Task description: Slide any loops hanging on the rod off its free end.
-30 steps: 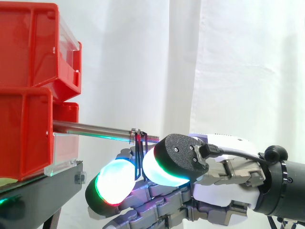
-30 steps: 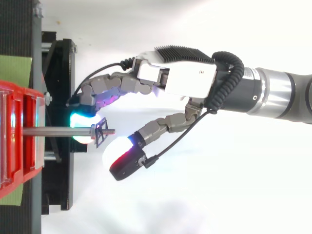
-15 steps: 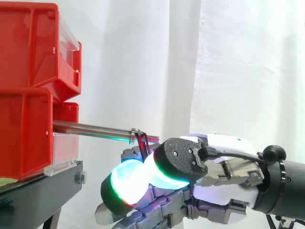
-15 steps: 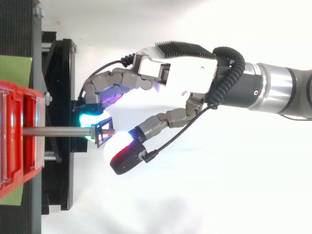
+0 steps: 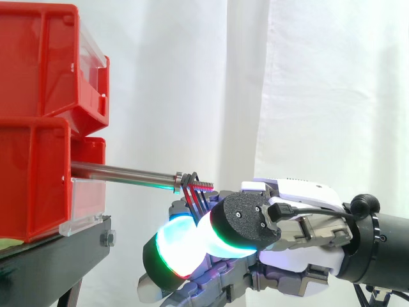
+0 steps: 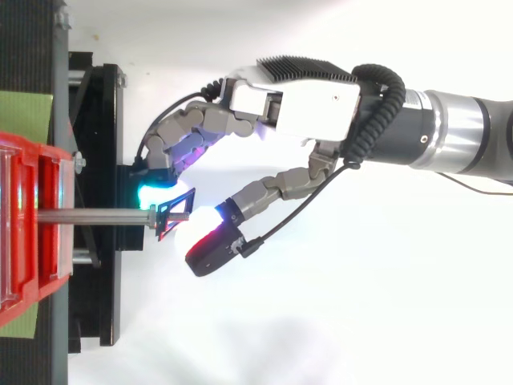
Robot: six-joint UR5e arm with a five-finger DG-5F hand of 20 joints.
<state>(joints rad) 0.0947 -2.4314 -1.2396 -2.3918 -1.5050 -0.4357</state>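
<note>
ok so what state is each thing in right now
loop: hanging tilted on the rod's threaded end, not yet off
rod: sticking out of the red bins, free end toward the hand
hand: curled, pads pinching the loop

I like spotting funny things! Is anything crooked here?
Yes: the black loop near the threaded free end of the rod hangs slanted, not straight down, its lower part pinched between the glowing pads of the hand.
</note>
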